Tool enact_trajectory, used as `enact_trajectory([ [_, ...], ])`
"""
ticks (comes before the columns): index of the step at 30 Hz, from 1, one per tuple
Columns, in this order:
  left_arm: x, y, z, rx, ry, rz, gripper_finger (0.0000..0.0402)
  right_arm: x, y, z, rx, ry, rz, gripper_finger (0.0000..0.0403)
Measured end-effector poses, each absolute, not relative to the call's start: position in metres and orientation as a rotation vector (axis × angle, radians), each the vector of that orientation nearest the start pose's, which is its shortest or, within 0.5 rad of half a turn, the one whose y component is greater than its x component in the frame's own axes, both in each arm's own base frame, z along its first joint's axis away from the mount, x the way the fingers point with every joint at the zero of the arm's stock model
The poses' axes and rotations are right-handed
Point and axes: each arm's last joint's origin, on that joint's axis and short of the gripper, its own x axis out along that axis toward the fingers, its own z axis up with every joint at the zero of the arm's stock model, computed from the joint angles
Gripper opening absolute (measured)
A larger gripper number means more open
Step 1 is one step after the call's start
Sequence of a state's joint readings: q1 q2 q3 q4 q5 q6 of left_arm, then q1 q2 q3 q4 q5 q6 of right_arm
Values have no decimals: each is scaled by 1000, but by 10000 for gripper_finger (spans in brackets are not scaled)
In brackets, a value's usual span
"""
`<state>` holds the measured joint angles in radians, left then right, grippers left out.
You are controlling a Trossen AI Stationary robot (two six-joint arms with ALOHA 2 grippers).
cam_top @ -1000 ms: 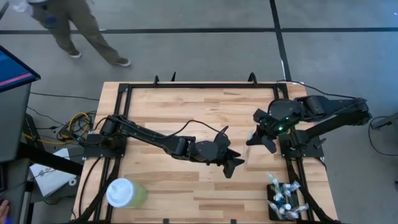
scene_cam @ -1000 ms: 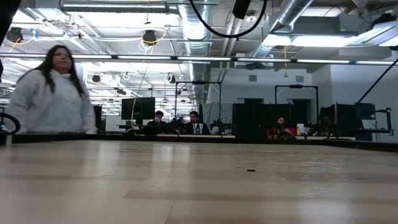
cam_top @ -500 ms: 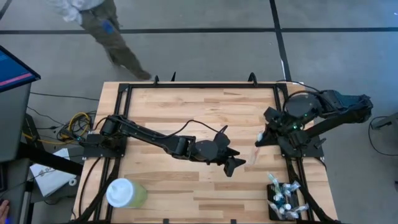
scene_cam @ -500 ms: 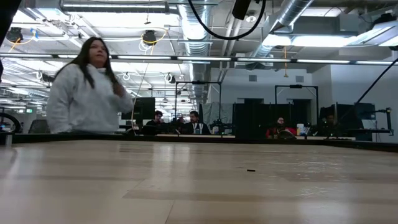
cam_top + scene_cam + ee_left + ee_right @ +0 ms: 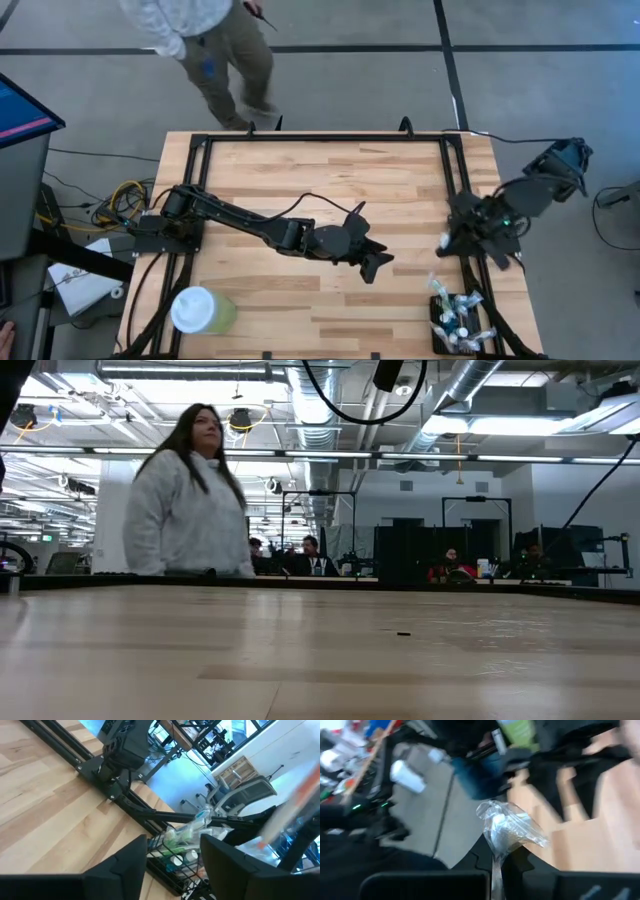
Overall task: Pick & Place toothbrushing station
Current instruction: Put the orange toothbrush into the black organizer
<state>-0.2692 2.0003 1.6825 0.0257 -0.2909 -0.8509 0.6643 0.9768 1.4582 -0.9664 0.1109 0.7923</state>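
Observation:
The toothbrushing station (image 5: 456,320), a small black grid holder with several wrapped items standing in it, sits at the table's near right corner. It also shows in the left wrist view (image 5: 181,851). My right gripper (image 5: 446,243) hangs just beyond the station's far side, shut on a small item in clear wrapping (image 5: 509,830). My left gripper (image 5: 379,263) is open and empty over the table's middle, left of the station, and its fingers point toward the station. My right gripper pinches the wrapped item by its thin lower stem (image 5: 494,868) between its two fingers. The crinkled clear wrapper end sticks out past the fingertips. The item is lifted clear of the table.
A pale green cup with a white lid (image 5: 201,310) stands at the near left. A black frame rail (image 5: 458,180) runs along the table's right side. A person (image 5: 210,45) walks past the far edge and shows in the low view (image 5: 190,510).
My right gripper has swung from the right side's middle toward the near right corner, closer to the station, still carrying the wrapped item. The person has walked to the right along the far edge.

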Motion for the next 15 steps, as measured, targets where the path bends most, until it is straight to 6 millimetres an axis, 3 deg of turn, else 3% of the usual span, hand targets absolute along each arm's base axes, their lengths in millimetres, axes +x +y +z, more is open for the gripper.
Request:
enact_trajectory([
  [8,456,-129,296,-582,303,11,106,92,119,446,519,681,557,6],
  [13,449,-143,289,-545,422,-98,22,84,137,441,447,683,563,5],
  [15,446,-147,285,-537,472,-103,8,83,144,439,421,686,557,6],
])
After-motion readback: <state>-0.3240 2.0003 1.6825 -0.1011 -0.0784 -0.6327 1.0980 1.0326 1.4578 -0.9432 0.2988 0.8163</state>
